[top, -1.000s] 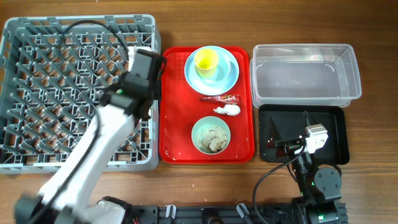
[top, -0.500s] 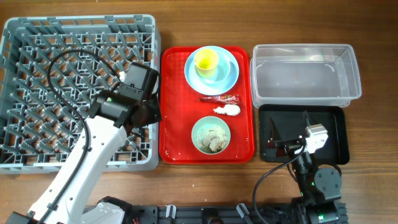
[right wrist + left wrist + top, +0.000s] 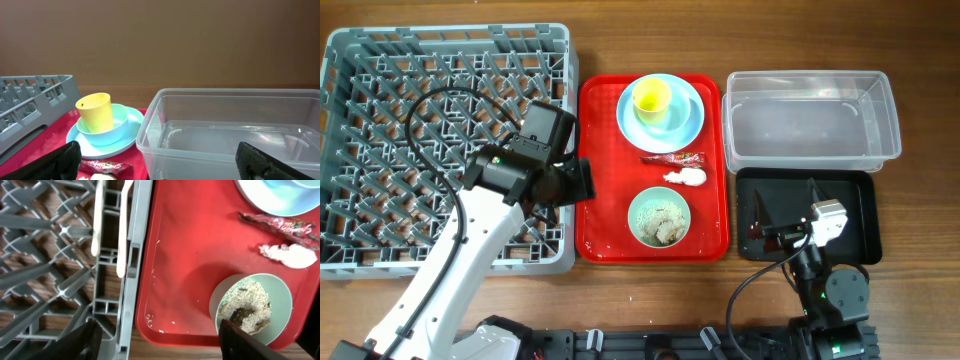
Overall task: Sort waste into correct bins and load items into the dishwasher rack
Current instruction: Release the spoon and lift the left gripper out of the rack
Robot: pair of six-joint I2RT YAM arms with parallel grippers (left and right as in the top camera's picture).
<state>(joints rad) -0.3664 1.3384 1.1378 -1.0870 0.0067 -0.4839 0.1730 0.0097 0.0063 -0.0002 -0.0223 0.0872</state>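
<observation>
The grey rack (image 3: pixel 380 150) fills the left. The white fork (image 3: pixel 97 220) and white spoon (image 3: pixel 122 230) lie in it by its right wall. On the red tray (image 3: pixel 605 215) stand the blue plate (image 3: pixel 685 120) with the yellow cup (image 3: pixel 652 97), the red wrapper (image 3: pixel 673 159), the white tissue (image 3: pixel 686 177) and the green bowl (image 3: pixel 659 216) holding rice scraps (image 3: pixel 250 305). My left gripper (image 3: pixel 570 185) is open and empty, over the rack's right wall and the tray's left edge (image 3: pixel 160 347). My right gripper (image 3: pixel 785 205) is open and empty over the black tray (image 3: pixel 855 245).
The clear tub (image 3: pixel 810 120) stands at the back right, empty, right behind the black tray; it fills the right wrist view (image 3: pixel 230 135) beside the plate (image 3: pixel 125 142) and cup (image 3: pixel 95 112). A few rice grains lie on the red tray's floor (image 3: pixel 160 325).
My left arm has swung down and right from over the rack's right side to the rack's right wall beside the red tray. The right arm has not moved.
</observation>
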